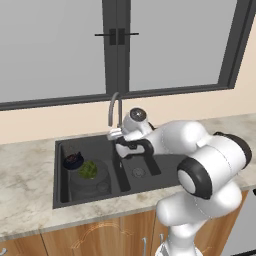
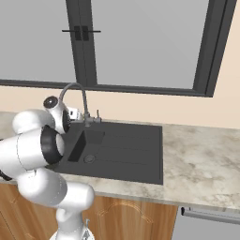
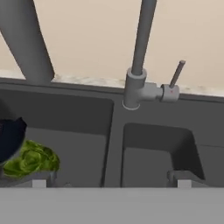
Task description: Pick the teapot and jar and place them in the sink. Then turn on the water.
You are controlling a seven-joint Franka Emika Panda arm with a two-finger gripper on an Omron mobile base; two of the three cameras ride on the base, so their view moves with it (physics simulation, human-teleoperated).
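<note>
The black double-basin sink [image 1: 59,148] [image 2: 140,159] [image 3: 114,140] holds both things in its left basin. The small black teapot [image 1: 73,160] [image 3: 8,138] rests at the back. The glass jar [image 1: 90,179] [image 3: 30,161], with green contents, stands just in front of it and touches it. My gripper [image 1: 140,177] [image 3: 111,183] hangs open over the divider and the right basin, facing the grey gooseneck faucet [image 1: 115,107] [image 2: 75,93] [image 3: 135,85]. Nothing lies between its fingers. The faucet's lever [image 3: 176,74] stands up at the right of its base. No water falls from the spout.
A marble counter [image 1: 25,165] [image 2: 201,154] surrounds the sink, with wooden cabinet fronts [image 1: 100,235] below. A large dark-framed window [image 1: 117,45] fills the wall behind the faucet. The right basin has a drain [image 1: 138,172] [image 2: 88,159].
</note>
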